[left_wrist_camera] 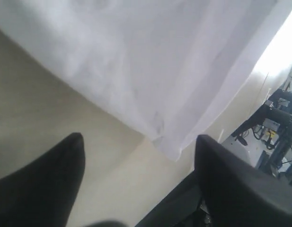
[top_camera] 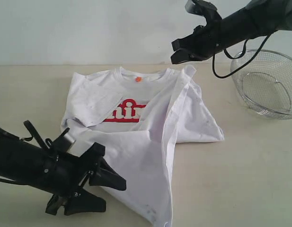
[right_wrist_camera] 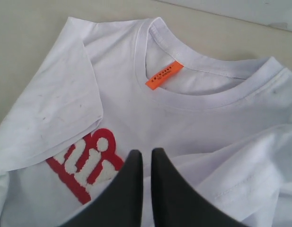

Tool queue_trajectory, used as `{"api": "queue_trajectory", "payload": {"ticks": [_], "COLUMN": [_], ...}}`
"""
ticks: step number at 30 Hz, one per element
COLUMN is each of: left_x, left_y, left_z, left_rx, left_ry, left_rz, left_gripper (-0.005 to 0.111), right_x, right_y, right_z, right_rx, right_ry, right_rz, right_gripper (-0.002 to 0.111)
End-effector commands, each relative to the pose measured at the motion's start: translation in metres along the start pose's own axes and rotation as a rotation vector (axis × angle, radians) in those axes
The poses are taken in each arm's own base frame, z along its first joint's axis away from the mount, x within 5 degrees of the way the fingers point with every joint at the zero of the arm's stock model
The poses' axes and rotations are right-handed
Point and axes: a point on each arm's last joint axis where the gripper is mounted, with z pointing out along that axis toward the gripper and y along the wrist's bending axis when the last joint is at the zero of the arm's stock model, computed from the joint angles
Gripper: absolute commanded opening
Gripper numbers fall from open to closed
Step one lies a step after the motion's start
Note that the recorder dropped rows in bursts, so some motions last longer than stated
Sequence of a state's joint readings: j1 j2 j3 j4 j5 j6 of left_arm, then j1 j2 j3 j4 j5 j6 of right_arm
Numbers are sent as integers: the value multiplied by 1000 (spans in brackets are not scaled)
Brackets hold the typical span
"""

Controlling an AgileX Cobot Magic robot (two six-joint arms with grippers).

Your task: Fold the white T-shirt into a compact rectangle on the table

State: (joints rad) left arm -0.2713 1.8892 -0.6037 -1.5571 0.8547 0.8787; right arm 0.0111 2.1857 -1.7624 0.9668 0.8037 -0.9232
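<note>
**Slanted flap puts a crooked fold at risk**

The white T-shirt lies mid-table, collar at the far side. Its left sleeve is turned in over the chest, and its right side is thrown across in a long diagonal flap that narrows toward the near edge.

That slant is the hazard: pressing it flat would likely set a wedge, not a rectangle. The raised ridge at the right shoulder could also slump back.

The cotton is soft, limp and creased, with raised red lettering and an orange neck tag.

The left gripper stands partly open and empty beside the near hem. The right gripper hovers pinched closed, gripping nothing visible. A wire basket sits far right.
</note>
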Motion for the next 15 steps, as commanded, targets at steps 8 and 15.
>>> {"api": "queue_trajectory", "payload": {"ticks": [8, 15], "left_x": [-8, -24], "left_y": [7, 11], "left_z": [9, 27], "left_rx": [-99, -161], "left_ry": [-125, -92], "left_rz": [-169, -181], "left_gripper": [53, 50], "right_x": [-7, -9], "right_y": [3, 5], "right_z": [-5, -5], "right_rx": [-9, -23], "right_ry": [-37, -63], "right_rz": [15, 43], "right_gripper": [2, 2]}}
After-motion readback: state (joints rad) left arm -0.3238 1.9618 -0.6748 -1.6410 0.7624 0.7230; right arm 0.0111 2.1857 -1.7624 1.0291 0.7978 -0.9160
